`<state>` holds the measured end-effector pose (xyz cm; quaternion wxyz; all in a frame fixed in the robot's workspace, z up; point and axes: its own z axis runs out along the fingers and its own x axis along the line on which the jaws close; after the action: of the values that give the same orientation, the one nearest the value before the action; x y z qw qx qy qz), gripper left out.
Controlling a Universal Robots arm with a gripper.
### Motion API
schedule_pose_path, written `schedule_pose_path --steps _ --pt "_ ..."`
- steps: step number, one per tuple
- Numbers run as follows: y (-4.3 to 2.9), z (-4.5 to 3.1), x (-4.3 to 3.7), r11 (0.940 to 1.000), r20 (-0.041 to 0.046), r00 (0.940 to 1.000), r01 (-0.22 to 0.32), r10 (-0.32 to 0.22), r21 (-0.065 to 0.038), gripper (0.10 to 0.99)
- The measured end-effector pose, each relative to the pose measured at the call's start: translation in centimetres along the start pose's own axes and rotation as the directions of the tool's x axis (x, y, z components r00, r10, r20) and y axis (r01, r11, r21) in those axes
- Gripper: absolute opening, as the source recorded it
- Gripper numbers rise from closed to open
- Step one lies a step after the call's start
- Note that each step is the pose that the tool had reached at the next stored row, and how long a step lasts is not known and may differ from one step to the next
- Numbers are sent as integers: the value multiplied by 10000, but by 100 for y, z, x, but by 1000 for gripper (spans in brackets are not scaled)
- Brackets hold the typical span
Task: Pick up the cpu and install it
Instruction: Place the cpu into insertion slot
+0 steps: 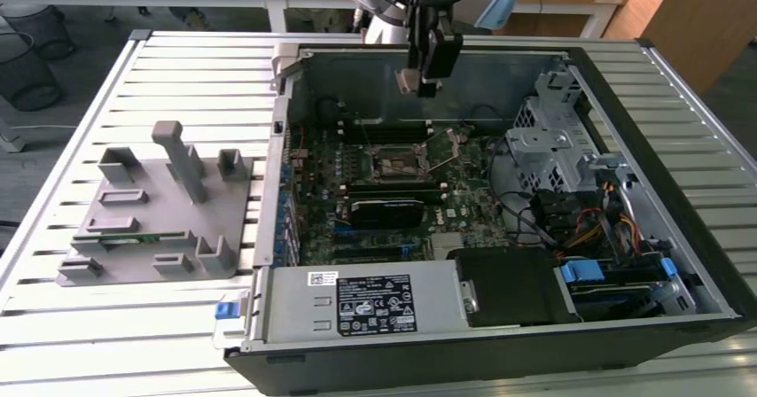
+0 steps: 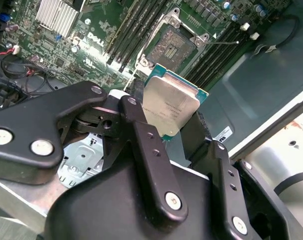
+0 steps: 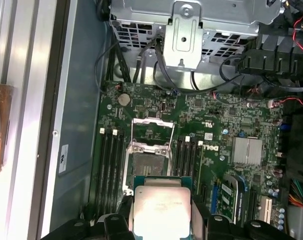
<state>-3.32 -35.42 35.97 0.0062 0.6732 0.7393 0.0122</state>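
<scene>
My gripper (image 1: 424,76) hangs above the back of the open computer case (image 1: 615,87), shut on the cpu (image 1: 409,81). In both wrist views the cpu (image 2: 169,100) (image 3: 161,204) shows as a silvery square chip with a thin green rim, clamped at two opposite edges between the black fingers (image 2: 137,120). It is held in the air over the motherboard (image 1: 473,206), apart from it. The metal-framed socket (image 1: 396,162) (image 2: 171,45) (image 3: 147,162) lies below it with its metal load plate (image 3: 152,131) swung up.
Memory slots (image 3: 110,165) flank the socket. A metal drive cage (image 1: 550,136) and bundled cables (image 1: 586,224) fill the case on the exterior view's right; a power supply (image 1: 355,299) sits at the front. A grey parts fixture (image 1: 154,211) rests on the slatted table (image 1: 83,326).
</scene>
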Motion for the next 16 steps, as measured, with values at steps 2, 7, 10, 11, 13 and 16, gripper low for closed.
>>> schedule_pose_path --steps 2,7,10,11,13,16 --pt "0 11 0 10000 -2 10000 0 0 -1 541" --pt "-1 44 0 10000 -1 10000 0 0 -1 541" --pt "-1 56 0 10000 -2 10000 0 0 -1 541" --pt "-2 60 -1 10000 -1 10000 0 0 -1 541" --pt "-2 68 -1 10000 -1 10000 0 0 -1 541" --pt "-2 80 -1 10000 -1 10000 0 0 0 541"
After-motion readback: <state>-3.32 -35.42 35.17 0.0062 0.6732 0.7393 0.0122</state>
